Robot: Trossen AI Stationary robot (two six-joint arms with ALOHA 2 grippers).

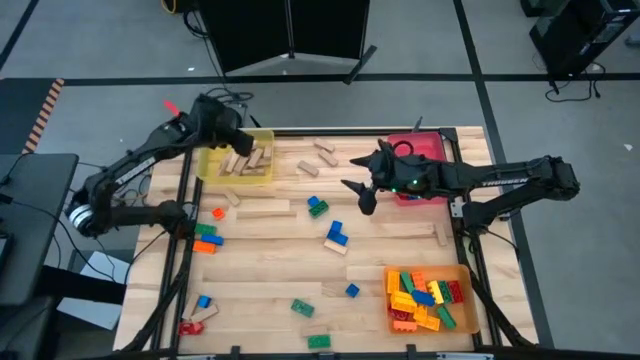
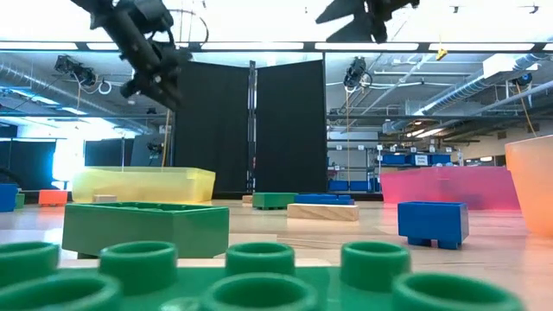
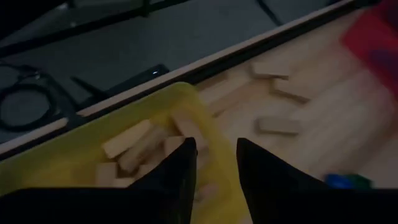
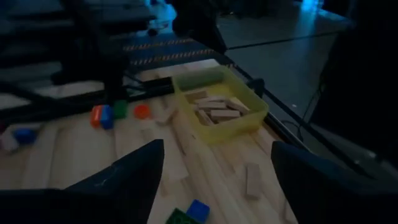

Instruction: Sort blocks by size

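My left gripper [image 1: 243, 147] hovers over the yellow tray [image 1: 212, 163] at the table's far left. Its fingers are slightly apart and empty [image 3: 214, 168], above the tray's right rim. The tray holds several tan wooden blocks [image 3: 134, 146]. My right gripper [image 1: 360, 183] is wide open and empty, raised over the far middle of the table beside the red tray [image 1: 428, 150]; it also shows in its own wrist view [image 4: 217, 168]. Loose blocks lie flat on the table: a long wooden one [image 1: 265, 209], a green-and-blue pair [image 1: 318, 207] and a blue brick [image 1: 335, 236].
An orange tray [image 1: 470, 300] at the near right holds several coloured studded bricks. More bricks lie at the left edge [image 1: 206, 238] and near edge [image 1: 302, 309]. Wooden blocks lie at the far middle [image 1: 323, 152]. A large green brick [image 2: 147, 226] sits close to the low camera.
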